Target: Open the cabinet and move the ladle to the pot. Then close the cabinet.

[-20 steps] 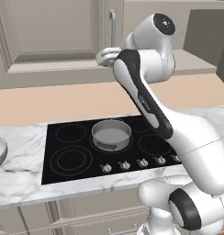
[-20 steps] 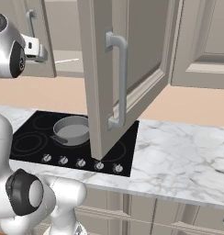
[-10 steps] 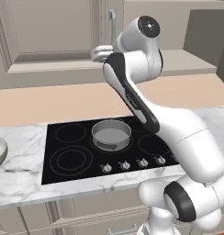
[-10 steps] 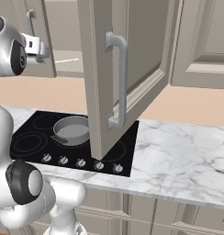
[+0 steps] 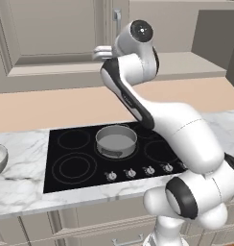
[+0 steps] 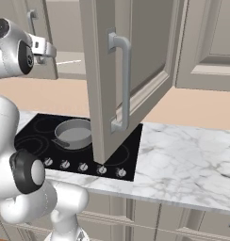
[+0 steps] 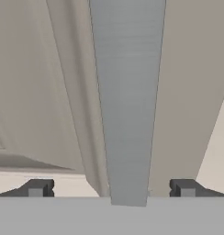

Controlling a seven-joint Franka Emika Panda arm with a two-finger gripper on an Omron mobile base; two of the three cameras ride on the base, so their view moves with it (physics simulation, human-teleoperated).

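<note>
The tool (image 7: 111,189) is raised up at the cabinet (image 5: 52,43), its two tips (image 7: 36,188) spread wide with nothing held between them. Straight ahead of the tool a grey vertical bar (image 7: 127,101), apparently a door handle, is seen close up and centred between the tips. The right door (image 6: 126,75) is already swung well out over the hob (image 6: 79,146), to the tool's right. A thin pale line is seen in the open cabinet just right of the tool, possibly the ladle (image 6: 69,61), though it is too small to be sure. The pot (image 5: 116,140) stands well below the tool on the hob, empty.

Trouble could be expected from here. If the tool is closed short of the bar, the door would stay shut. If the arm is swung right towards the shelf, the open door's edge could be struck. The ladle's thin handle could slip from a poorly centred pinch and be dropped onto the counter (image 6: 183,160).
</note>
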